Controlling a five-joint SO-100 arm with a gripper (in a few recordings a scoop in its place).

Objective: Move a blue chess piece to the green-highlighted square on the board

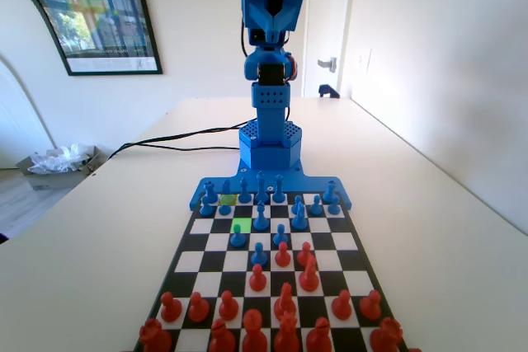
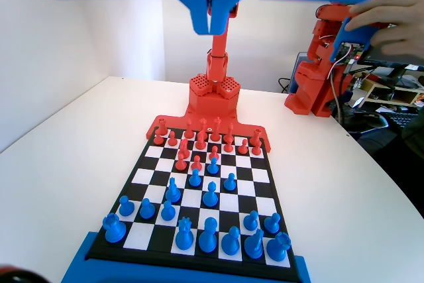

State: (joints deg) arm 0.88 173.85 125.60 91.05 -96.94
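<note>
The board lies lengthwise in the fixed view, with blue pieces at its far end and red ones near. The green-highlighted square is bare, in the third row from the blue arm, left of centre. On the duller yellow-green square behind it stands a taller blue piece, which also appears in the wrist view. A blue pawn stands just in front of the green square. My gripper hangs high above the board's blue end. Its jaws are shut with nothing between them.
Several blue pawns stand advanced around the green square, and taller blue pieces line the back row. Red pieces reach the board's middle. A black cable and a tray of crumpled paper lie to the left.
</note>
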